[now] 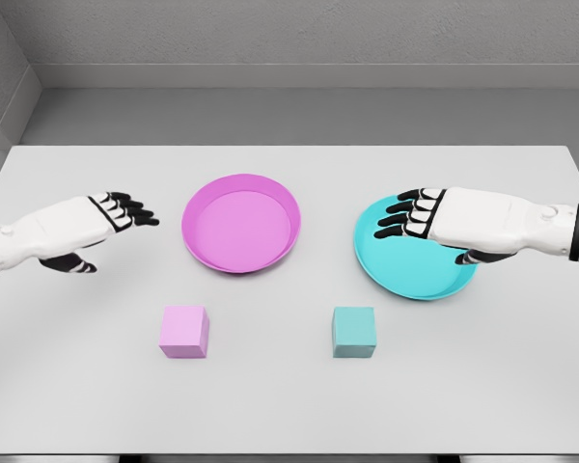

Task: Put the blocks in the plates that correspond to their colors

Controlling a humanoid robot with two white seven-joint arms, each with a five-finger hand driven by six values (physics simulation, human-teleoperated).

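Head view: pink block [184, 332] and teal block [354, 332] sitting on bench [521, 386], both plates holding nothing. Left robot hand [111, 214] and right robot hand [420, 214] hovering released, grasping nothing.

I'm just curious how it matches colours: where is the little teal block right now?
In the head view, the teal block sits on the white table, right of centre, just in front of the cyan plate and to the right of the pink block.

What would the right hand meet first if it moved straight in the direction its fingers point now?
Probably the pink plate. The right hand hovers over the blue plate, fingers open, pointing left across the table. Its height is unclear, so it might pass above the rim.
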